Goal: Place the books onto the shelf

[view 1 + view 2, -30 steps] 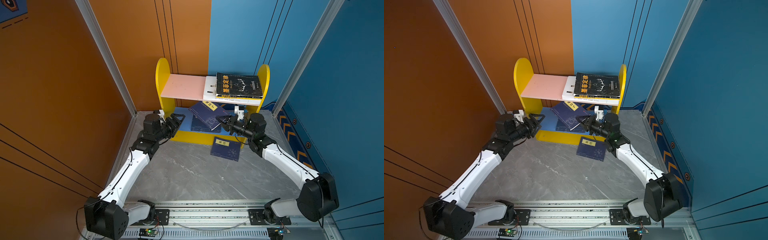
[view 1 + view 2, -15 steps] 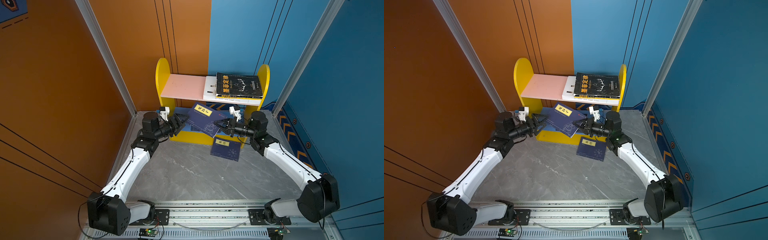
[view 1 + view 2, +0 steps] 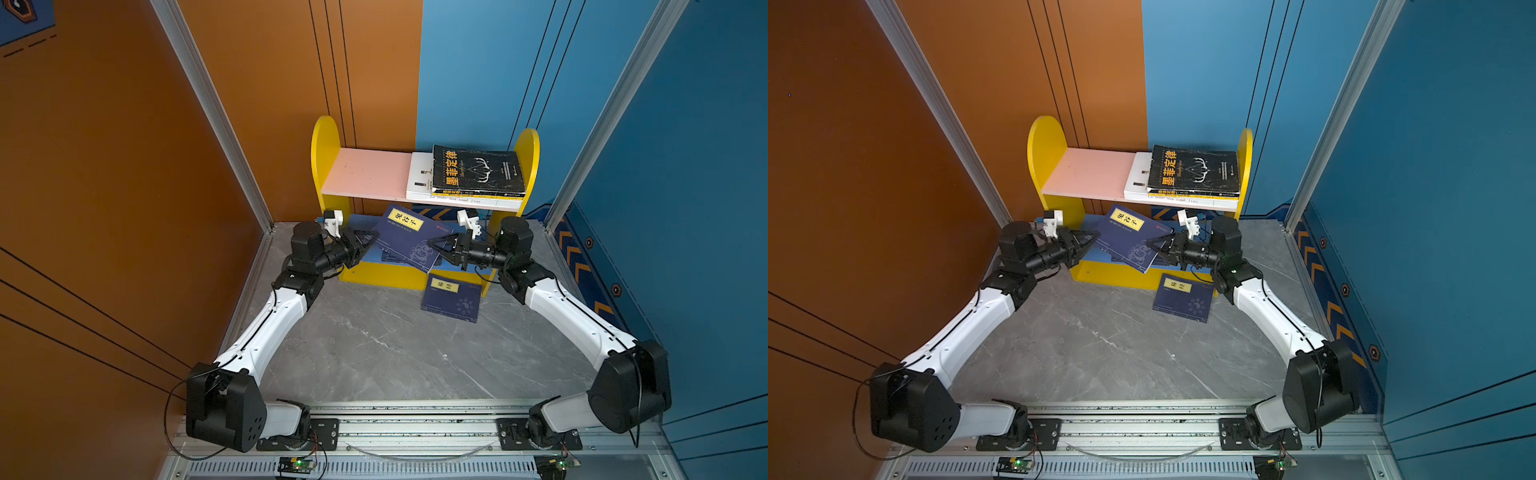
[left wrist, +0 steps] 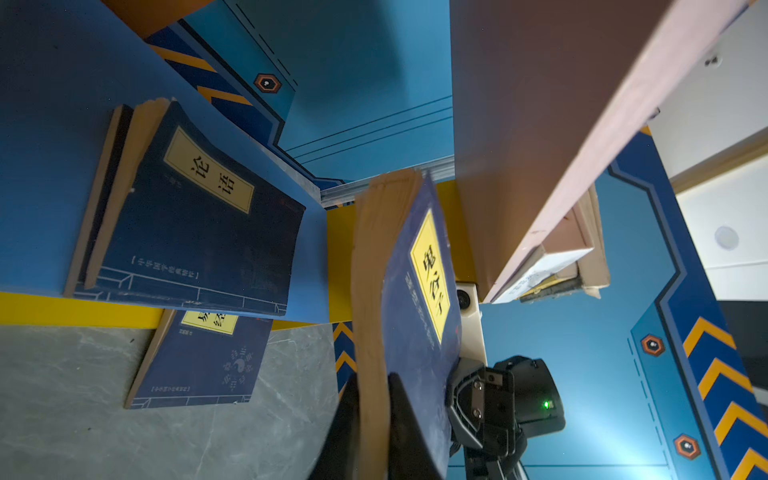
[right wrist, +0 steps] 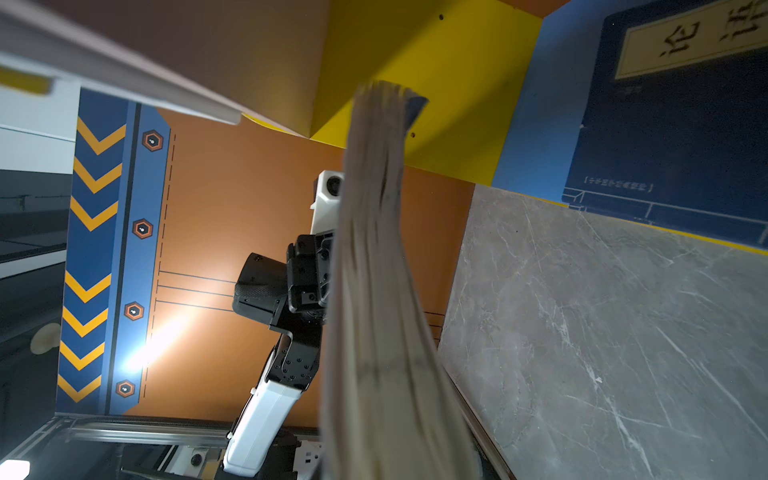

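Your left end effector [image 3: 373,240] has just clamped the tilted navy book [image 3: 405,240], which your right end effector [image 3: 432,244] also grips, in front of the lower tier of the shelf [image 3: 327,143]; level it between both and slide it in flat.

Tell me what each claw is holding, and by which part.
Both grip one navy book: left claw on the edge nearest it, right claw on the opposite edge.

I am reading: 墨菲定律 on black book [image 3: 478,170]; 鬼谷子 on tilted navy book [image 3: 409,243]; 论语 on shelved navy book [image 4: 199,232]; 易经 on third navy book [image 3: 452,297], on floor [image 3: 374,353].
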`<state>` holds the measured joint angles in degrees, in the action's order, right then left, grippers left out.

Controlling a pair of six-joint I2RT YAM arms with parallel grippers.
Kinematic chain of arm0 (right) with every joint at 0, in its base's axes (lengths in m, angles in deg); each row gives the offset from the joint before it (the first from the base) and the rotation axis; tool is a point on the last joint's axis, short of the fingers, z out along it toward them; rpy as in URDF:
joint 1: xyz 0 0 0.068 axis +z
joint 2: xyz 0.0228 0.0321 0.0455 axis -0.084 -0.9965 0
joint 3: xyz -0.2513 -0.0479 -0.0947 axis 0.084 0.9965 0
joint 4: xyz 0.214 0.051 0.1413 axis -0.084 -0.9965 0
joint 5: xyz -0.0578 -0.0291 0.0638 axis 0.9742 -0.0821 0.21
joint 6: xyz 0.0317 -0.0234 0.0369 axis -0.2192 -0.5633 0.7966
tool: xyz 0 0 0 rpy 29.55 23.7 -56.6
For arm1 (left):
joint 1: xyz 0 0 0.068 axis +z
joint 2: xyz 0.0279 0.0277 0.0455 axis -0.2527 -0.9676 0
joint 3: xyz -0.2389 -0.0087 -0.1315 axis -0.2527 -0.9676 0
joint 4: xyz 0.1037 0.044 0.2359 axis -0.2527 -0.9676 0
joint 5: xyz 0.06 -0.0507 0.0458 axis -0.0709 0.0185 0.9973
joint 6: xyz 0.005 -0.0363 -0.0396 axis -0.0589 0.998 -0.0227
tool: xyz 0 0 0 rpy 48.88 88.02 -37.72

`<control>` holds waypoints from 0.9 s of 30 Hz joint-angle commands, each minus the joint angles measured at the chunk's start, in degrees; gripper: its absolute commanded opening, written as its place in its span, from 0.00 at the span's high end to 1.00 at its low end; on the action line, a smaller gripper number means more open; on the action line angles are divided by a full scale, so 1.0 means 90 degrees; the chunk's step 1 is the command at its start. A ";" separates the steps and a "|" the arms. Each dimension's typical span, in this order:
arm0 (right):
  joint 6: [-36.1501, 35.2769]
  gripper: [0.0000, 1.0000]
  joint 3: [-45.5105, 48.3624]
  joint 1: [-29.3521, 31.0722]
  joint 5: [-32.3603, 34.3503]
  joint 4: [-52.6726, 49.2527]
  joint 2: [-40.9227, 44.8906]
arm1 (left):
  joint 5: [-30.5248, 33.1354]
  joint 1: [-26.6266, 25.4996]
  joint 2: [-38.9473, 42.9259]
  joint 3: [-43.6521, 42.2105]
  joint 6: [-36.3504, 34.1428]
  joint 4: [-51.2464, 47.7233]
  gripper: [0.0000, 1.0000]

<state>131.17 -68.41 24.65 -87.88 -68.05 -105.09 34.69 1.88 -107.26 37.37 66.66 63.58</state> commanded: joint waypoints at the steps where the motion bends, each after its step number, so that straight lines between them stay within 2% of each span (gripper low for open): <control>1: -0.0112 0.86 -0.0432 -0.0070 0.0511 0.0060 -0.0218 | 0.0014 -0.0134 -0.0069 -0.0035 -0.0089 0.0213 0.99; 2: -0.0112 0.79 -0.0490 -0.0075 0.0656 -0.0002 -0.0298 | 0.0095 -0.0159 -0.0087 -0.0048 -0.0081 0.0241 1.00; 4: -0.0155 0.75 -0.0598 -0.0083 0.0917 -0.0177 -0.0453 | 0.0357 -0.0227 -0.0093 -0.0108 -0.0086 0.0329 1.00; 7: -0.0278 0.56 -0.0733 -0.0071 0.1380 -0.0653 -0.0654 | 0.0812 -0.0347 -0.0155 -0.0184 -0.0036 0.0609 1.00; 8: -0.0424 0.52 -0.0785 -0.0057 0.1597 -0.0938 -0.0692 | 0.0980 -0.0396 -0.0188 -0.0210 -0.0028 0.0729 1.00; 15: -0.1538 0.35 -0.1173 0.0185 0.3257 -0.2865 -0.0812 | 0.1829 -0.0618 -0.0700 -0.0230 0.0053 0.1542 1.00; 20: -0.1742 0.33 -0.1068 0.0261 0.4155 -0.3182 -0.0899 | 0.2246 -0.0749 -0.1212 -0.0245 0.0150 0.2050 1.00; 27: -0.1969 0.33 -0.1146 0.0412 0.4732 -0.3410 -0.1142 | 0.2601 -0.0956 -0.1766 -0.0320 0.0222 0.2795 1.00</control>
<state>115.87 -77.28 27.67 -49.81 -95.52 -113.88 55.85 -6.25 -122.41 35.06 67.69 80.73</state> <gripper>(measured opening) 0.666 0.101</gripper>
